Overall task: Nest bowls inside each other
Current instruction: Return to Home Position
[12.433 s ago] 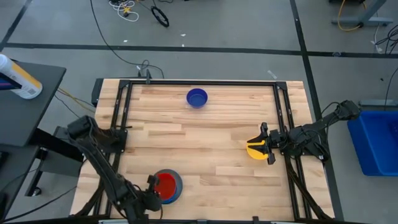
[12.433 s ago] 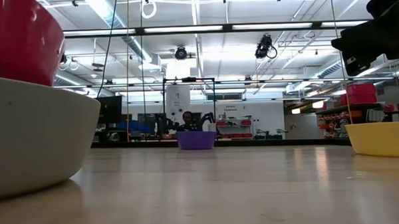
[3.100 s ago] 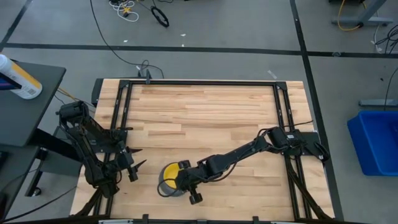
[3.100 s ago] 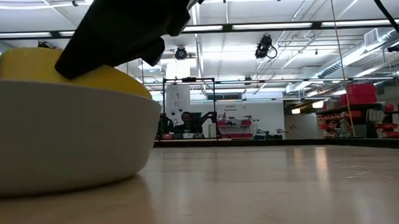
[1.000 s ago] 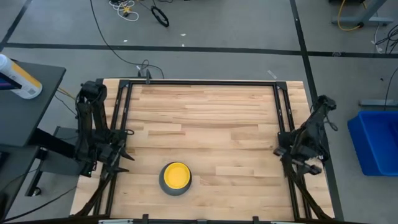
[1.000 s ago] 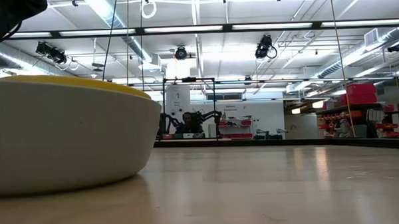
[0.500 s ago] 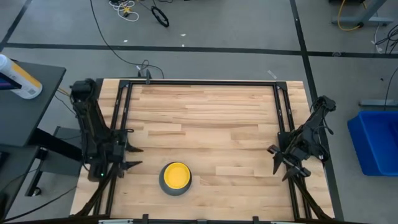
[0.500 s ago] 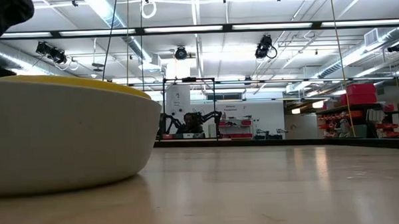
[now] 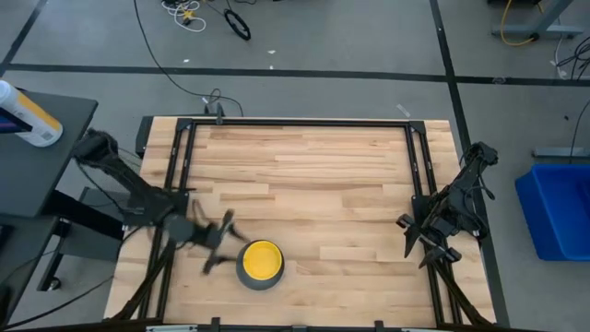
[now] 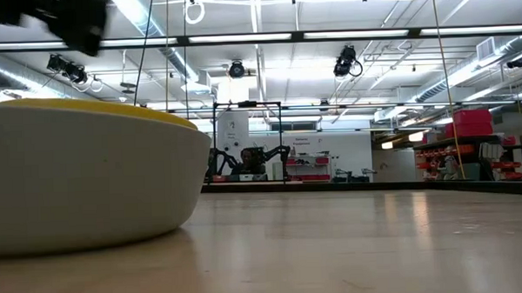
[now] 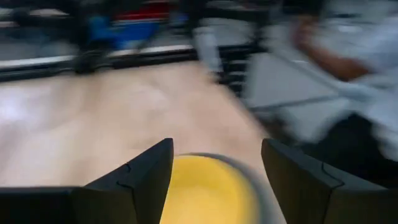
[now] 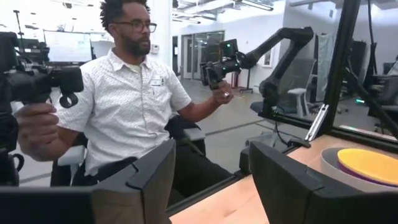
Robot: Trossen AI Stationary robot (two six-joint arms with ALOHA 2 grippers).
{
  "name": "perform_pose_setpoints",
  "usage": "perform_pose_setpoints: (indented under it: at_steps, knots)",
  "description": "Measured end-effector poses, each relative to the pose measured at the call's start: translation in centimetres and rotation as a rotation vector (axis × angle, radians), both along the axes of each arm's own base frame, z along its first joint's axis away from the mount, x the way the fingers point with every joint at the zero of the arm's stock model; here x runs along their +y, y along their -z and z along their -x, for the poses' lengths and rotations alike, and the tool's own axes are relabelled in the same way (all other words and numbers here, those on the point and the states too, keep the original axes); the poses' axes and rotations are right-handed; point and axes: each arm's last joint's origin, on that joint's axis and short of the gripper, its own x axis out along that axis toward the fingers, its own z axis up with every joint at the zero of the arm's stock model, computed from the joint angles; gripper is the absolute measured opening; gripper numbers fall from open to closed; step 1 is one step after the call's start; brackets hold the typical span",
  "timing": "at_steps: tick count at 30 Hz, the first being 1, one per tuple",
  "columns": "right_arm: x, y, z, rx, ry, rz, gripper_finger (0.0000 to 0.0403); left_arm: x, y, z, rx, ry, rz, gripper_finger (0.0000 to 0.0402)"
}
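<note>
A stack of bowls stands on the wooden table near its front edge, left of the middle. The yellow bowl (image 9: 262, 260) sits inside the grey bowl (image 9: 243, 273), which rests on its base. In the low view the grey bowl (image 10: 79, 179) fills the left, with the yellow rim (image 10: 94, 104) just above it. My left gripper (image 9: 219, 244) hovers open just left of the stack, pointing at it; in its wrist view the yellow bowl (image 11: 205, 190) lies between the fingers, farther off. My right gripper (image 9: 411, 242) waits open at the table's right edge.
Black frame rails (image 9: 181, 166) run along the table's left, far and right sides. A blue bin (image 9: 558, 207) stands on the floor to the right. A person (image 12: 137, 93) holding hand controllers sits beyond the table in the right wrist view. The table's middle and far part is bare wood (image 9: 304, 175).
My left arm has swung from the table's left edge toward the bowl stack, rising a little and rolling its wrist, and its gripper has opened. The bowl stack has not moved.
</note>
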Motion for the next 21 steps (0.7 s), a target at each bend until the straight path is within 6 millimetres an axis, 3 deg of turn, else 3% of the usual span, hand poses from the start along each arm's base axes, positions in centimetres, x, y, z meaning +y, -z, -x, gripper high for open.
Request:
perform_pose_setpoints:
  at_steps: [4, 9, 12, 16, 18, 21]
  knots:
    - [0.0, 0.1, 0.0, 0.024, -0.004, -0.007, 0.0218, 2.7, 0.0, -2.8, -0.04, -0.015, -0.016, 0.0252]
    - [0.1, 0.1, 0.1, 0.038, -0.033, -0.012, 0.0213, 7.2, -1.1, -3.5, -0.058, -0.067, -0.023, 0.0252]
    - [0.1, 0.2, 0.1, 0.04, -0.059, -0.008, 0.0207, 9.1, -2.6, -2.0, -0.103, -0.072, -0.032, 0.0252]
    - [0.1, 0.2, 0.1, 0.049, -0.064, -0.007, 0.0201, 10.3, -4.0, 1.9, -0.17, -0.094, -0.026, 0.0252]
    - [0.1, 0.2, 0.1, 0.049, -0.064, -0.004, 0.02, 10.5, -3.4, 3.9, -0.238, -0.085, 0.001, 0.0252]
    - [0.1, 0.3, 0.1, 0.048, -0.064, 0.003, 0.0199, 10.7, -0.9, 5.9, -0.304, -0.077, 0.045, 0.0252]
